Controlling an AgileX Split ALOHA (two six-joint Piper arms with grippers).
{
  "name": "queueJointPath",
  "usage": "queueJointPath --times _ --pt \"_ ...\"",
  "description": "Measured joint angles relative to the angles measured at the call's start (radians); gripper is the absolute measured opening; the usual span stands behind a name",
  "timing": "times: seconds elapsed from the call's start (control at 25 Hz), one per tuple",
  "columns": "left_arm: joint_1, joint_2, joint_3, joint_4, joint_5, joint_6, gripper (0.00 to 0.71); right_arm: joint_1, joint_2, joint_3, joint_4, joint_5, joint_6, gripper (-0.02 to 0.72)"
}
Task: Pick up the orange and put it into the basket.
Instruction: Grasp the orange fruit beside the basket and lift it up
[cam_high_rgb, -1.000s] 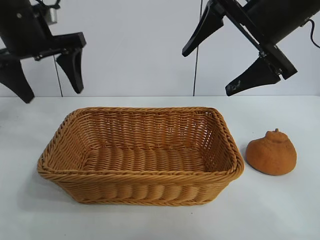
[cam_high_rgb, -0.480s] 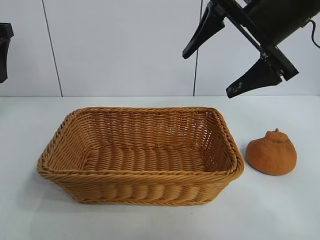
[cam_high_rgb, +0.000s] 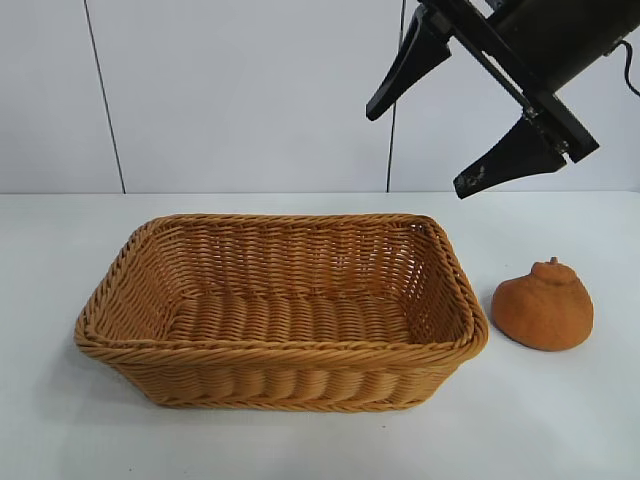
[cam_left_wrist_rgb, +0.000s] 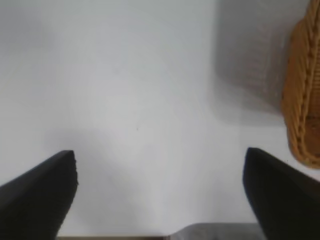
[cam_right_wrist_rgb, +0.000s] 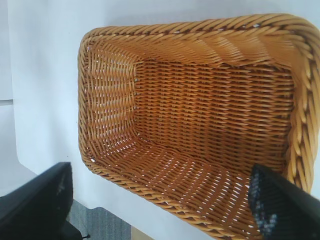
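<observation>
No brand, label or writing readable on anything in view.

Tan-brown woven wicker basket (cam_high_rgb: 280, 310), rectangular, sloping sides, braided rim, sits on the white worktop (cam_high_rgb: 560, 420) left of centre in the exterior view. Nothing inside it; the woven floor shows bare in the right wrist view (cam_right_wrist_rgb: 200, 125).

Dull orange-brown, rough-skinned orange (cam_high_rgb: 543, 306), squat, small stem knob on top, rests on the worktop just beside the basket's right end, apart from the rim, outside the basket.

Right claw (cam_high_rgb: 440, 115), black, hangs high above the basket's right end and the orange, touching neither. Its two fingers are spread wide, nothing between them. The arm above it is cut off by the top edge. In the right wrist view only the two dark fingertips (cam_right_wrist_rgb: 35, 205) show at the lower corners, with the basket's interior between them; the orange is out of that view.

Left claw (cam_left_wrist_rgb: 160, 195) is out of the exterior view. In its own wrist view two dark fingertips (cam_left_wrist_rgb: 40, 195) stand wide apart over bare worktop, holding nothing; only one end of the basket (cam_left_wrist_rgb: 305, 95) shows at the frame edge, blurred.
</observation>
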Motion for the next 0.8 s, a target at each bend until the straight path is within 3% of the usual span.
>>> queueJointPath --times 0.24,0.48,0.64,0.8 --pt "0.000 -0.315 0.279 0.000 -0.002 0.001 0.642 0.000 0.000 0.000 0.000 0.000 0.000 0.652" --pt "0.000 -0.686 0.543 0.000 -0.081 0.001 0.642 0.000 0.000 0.000 -0.001 0.000 0.000 0.652" --pt "0.000 -0.929 0.657 0.000 -0.127 0.001 0.642 0.000 0.000 0.000 -0.001 0.000 -0.002 0.652" --pt "0.000 -1.127 0.684 -0.003 -0.141 0.001 0.642 0.000 0.000 -0.013 -0.027 0.005 -0.011 0.652"
